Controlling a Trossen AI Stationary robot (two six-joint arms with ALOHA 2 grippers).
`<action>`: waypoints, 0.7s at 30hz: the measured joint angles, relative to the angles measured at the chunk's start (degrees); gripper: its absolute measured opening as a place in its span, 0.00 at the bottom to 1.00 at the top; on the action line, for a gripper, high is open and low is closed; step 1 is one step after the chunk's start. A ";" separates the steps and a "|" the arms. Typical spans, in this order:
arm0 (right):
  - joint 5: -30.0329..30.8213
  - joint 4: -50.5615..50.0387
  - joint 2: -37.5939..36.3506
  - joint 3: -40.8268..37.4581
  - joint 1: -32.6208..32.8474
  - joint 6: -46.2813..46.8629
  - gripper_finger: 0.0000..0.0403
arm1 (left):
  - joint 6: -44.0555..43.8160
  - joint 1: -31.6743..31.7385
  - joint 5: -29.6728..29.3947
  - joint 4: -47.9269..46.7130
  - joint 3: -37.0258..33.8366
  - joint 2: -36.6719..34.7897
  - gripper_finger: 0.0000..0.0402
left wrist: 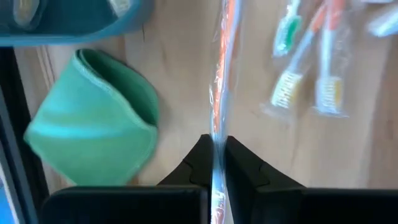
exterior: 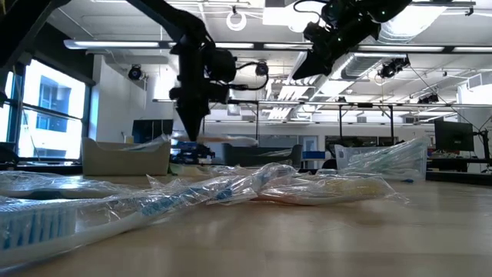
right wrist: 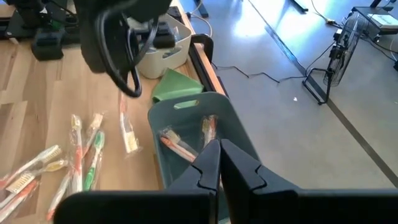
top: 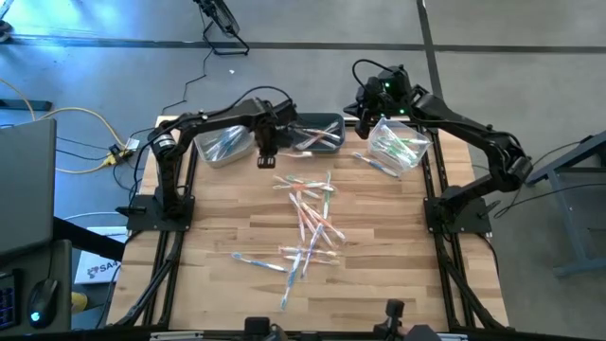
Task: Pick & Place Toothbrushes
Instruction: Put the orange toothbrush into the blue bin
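Observation:
My left gripper (top: 268, 152) points down just in front of the dark teal bin (top: 317, 133), shut on one wrapped toothbrush with an orange handle (left wrist: 222, 74). Beside it lies the folded green cloth (left wrist: 93, 124). Several wrapped toothbrushes (top: 308, 223) lie scattered flat on the middle of the wooden table. A few more toothbrushes (right wrist: 180, 146) lie inside the teal bin. My right gripper (right wrist: 217, 162) hangs shut above the teal bin's right end and holds nothing. My left gripper pinches the wrapped toothbrush's handle (left wrist: 216, 140) between its two fingers, coming from above with the fingers pointing down and lying across the handle. The toothbrush is lifted clear of the table. Its bristle end (right wrist: 129, 143) stands out beyond the fingers.
A grey bin (top: 222, 144) holding clear wrappers stands at the far left. A clear bin (top: 398, 144) with toothbrushes stands at the far right under my right arm. Bare wood lies along the near edge.

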 joint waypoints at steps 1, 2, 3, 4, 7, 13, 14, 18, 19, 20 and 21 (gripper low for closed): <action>0.01 -0.30 -0.24 0.00 -0.01 0.00 0.01 | -0.54 0.00 0.04 -1.61 1.08 0.00 0.04; -0.02 -0.55 -0.55 0.00 0.01 -0.02 0.01 | -0.74 0.00 0.24 -2.93 2.10 0.00 0.03; -0.03 -0.77 -0.95 0.00 0.01 -0.04 0.01 | -0.90 0.04 0.67 -4.06 2.97 0.00 0.03; 0.02 -1.17 -1.38 0.00 0.00 -0.17 0.01 | -0.91 0.22 1.10 -5.45 3.77 0.00 0.03; 0.15 -3.42 -3.06 0.00 -0.01 -1.43 0.01 | -1.98 1.23 4.01 -6.99 5.17 0.00 0.03; 3.19 -7.68 -7.25 0.00 -0.01 -1.71 0.01 | -7.44 3.58 9.43 -1.36 7.39 0.00 0.03; 4.18 -8.47 -7.96 0.00 -0.01 -1.80 0.01 | -8.39 3.84 9.51 -0.37 8.12 0.00 0.03; 8.61 -10.20 -10.05 0.00 -0.01 -2.76 0.01 | -9.77 3.86 8.52 8.09 9.69 -0.09 0.03; 9.53 -10.20 -10.24 0.00 -0.01 -2.78 0.01 | -10.29 3.74 8.38 11.26 9.71 -0.09 0.03; 10.29 -10.20 -10.30 0.00 -0.01 -2.78 0.01 | -10.87 3.76 8.49 14.22 9.71 -0.09 0.03; 10.71 -10.20 -10.30 0.00 -0.01 -2.78 0.01 | -11.35 3.74 8.89 16.69 9.73 -0.09 0.03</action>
